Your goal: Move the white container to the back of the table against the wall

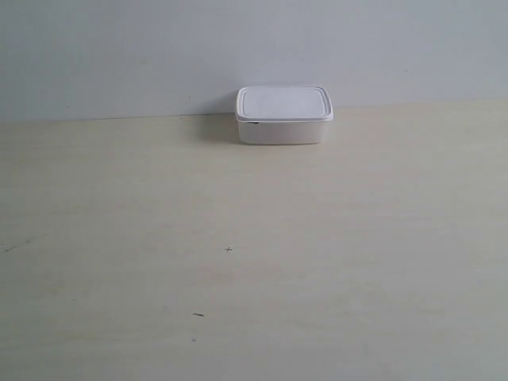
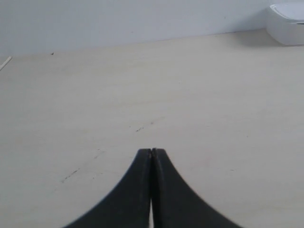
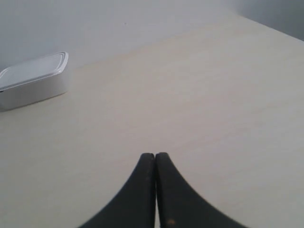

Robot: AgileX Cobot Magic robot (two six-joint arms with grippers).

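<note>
Left pincer (image 2: pixel 151 151): jaws pressed together with nothing between them, well above the table (image 2: pixel 95 95). The white container (image 2: pixel 287 26) sits well ahead of its tips and off to one side, close by the wall (image 2: pixel 118 19); contact with the wall cannot be told. Right pincer (image 3: pixel 155 154): also closed and empty, with the white container again far ahead and off to one side. Judged light, stiff-walled and smooth, so somewhat slippery, and the lid (image 1: pixel 283 101) may lift off; grip across the short walls under the lid's rim, or nudge the near wall squarely.
</note>
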